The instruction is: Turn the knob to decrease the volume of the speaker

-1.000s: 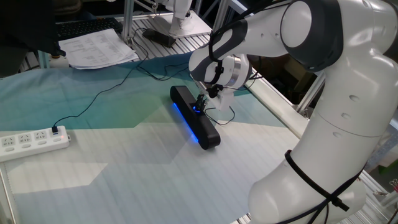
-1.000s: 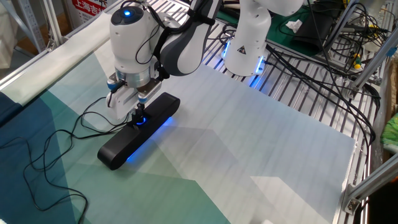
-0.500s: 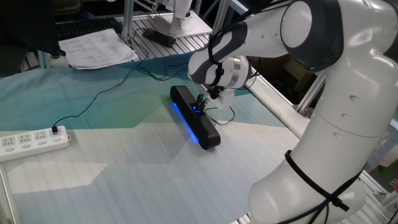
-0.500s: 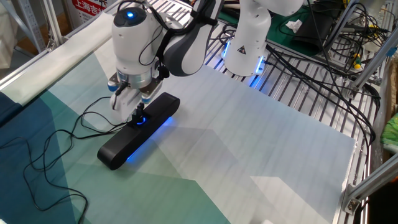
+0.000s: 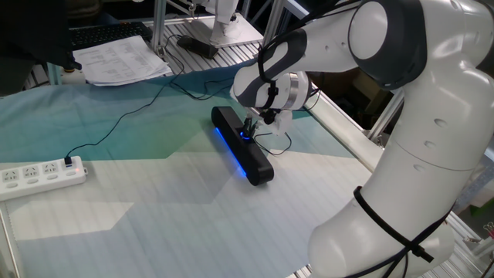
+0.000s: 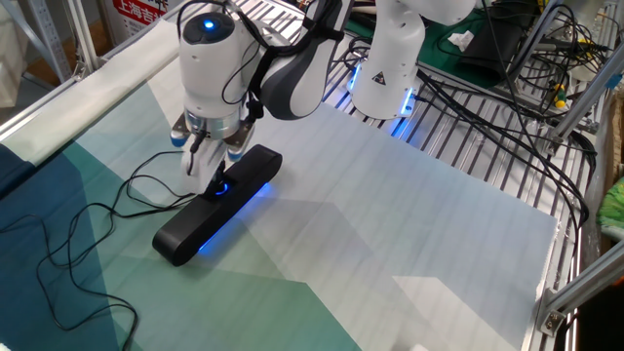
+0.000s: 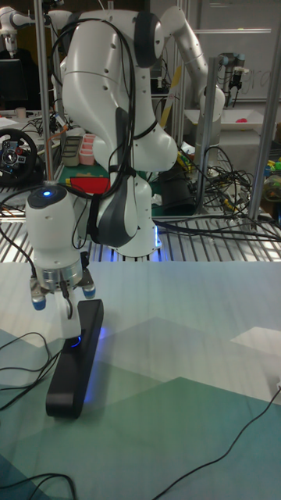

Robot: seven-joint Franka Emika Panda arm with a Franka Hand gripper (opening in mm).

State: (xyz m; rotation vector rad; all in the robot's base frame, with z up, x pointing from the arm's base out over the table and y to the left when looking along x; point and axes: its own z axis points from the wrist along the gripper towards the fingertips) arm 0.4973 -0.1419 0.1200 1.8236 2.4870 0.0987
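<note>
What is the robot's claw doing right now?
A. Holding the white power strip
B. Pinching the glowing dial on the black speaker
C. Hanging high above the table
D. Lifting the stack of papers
B: the claw sits on the blue-lit knob mid-speaker.

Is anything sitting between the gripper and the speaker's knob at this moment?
Nothing visible does. The gripper is right at the knob in the middle of the speaker, fingers pointing down. The thin black cable lies off to the side.

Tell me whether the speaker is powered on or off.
On. The speaker shows a blue light strip along its side, and the knob glows blue beneath the gripper.
</note>
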